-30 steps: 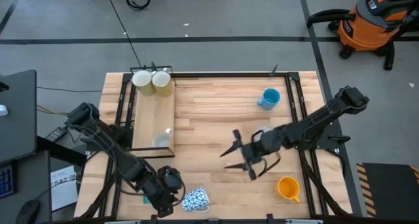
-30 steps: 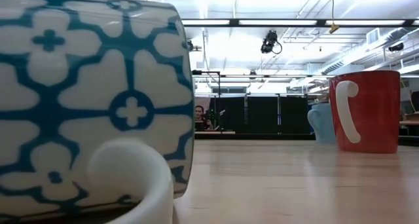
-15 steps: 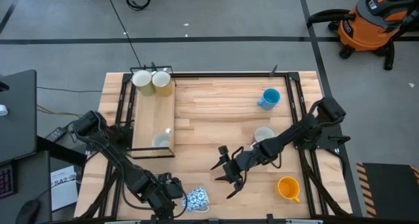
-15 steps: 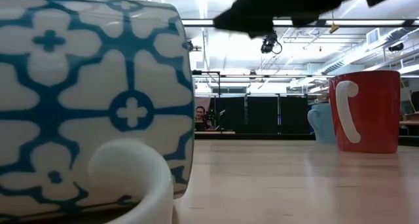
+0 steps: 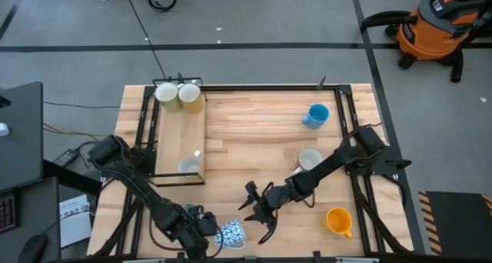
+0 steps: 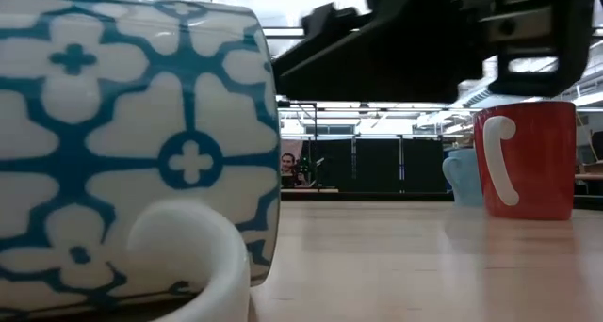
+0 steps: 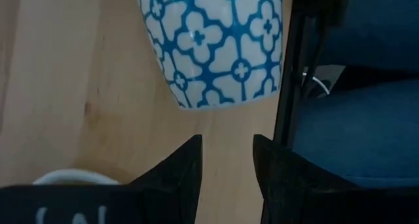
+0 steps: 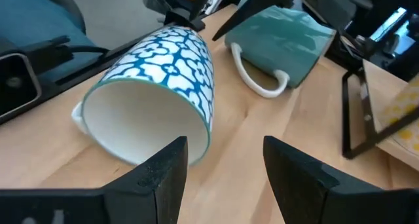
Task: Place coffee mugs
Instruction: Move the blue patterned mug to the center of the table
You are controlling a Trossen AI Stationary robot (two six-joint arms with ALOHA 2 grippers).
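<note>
The blue-and-white patterned mug [image 5: 229,234] lies on its side at the table's near edge; it fills the left of the low view [image 6: 132,143]. My right gripper [image 5: 257,214] hovers open just right of it, facing its open mouth [image 8: 141,126]. My left gripper [image 5: 211,234] is open at the mug's base [image 7: 222,99], fingertips short of it. The teal mug [image 8: 281,37] lies on its side beside the left gripper. The light blue mug [image 5: 315,115], a red mug [image 5: 310,158] and the orange mug [image 5: 338,221] stand on the right.
A wooden tray in a black frame [image 5: 178,136] sits on the table's left, with a white mug [image 5: 167,92] and a pale yellow mug [image 5: 191,96] at its far end and a pale mug [image 5: 189,165] at its near end. Bare wood lies mid-table.
My right gripper has swept from mid-table toward the near-left, down to the patterned mug, and now fills the top of the low view. Its fingers stay open. My left arm has shifted slightly toward the near edge. The mugs have kept still.
</note>
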